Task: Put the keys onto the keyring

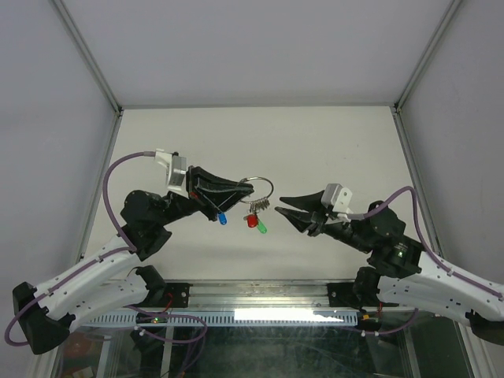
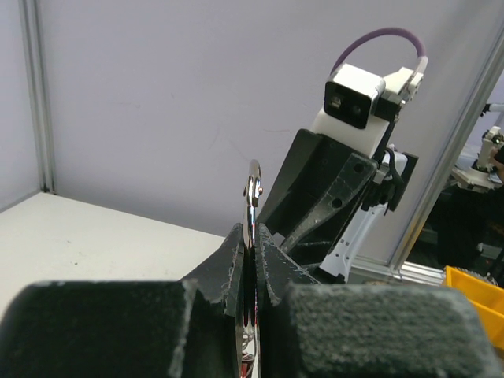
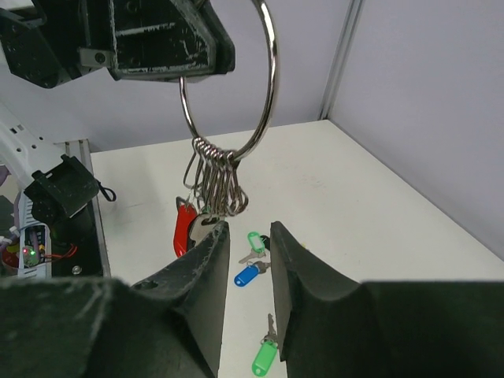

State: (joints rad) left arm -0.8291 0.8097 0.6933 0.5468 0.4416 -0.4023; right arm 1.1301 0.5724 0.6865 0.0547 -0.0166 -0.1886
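Note:
My left gripper (image 1: 242,187) is shut on the keyring (image 1: 261,187), a thin silver ring held up above the table. In the left wrist view the keyring (image 2: 253,189) stands edge-on between the closed fingers. A bunch of small rings (image 3: 217,186) and a red-capped key (image 3: 183,228) hang from the keyring (image 3: 270,87). My right gripper (image 3: 248,230) is open just below and beside that bunch, with nothing between its fingers. On the table under it lie loose keys: a blue-capped one (image 3: 247,275) and two green-capped ones (image 3: 253,239) (image 3: 265,358). From above, my right gripper (image 1: 279,203) points at the hanging keys (image 1: 255,223).
The white table (image 1: 331,142) is closed in by grey walls and metal frame posts (image 1: 417,71). The right arm's wrist camera (image 2: 354,96) faces my left gripper closely. A yellow bin (image 2: 472,285) sits beyond the table's side.

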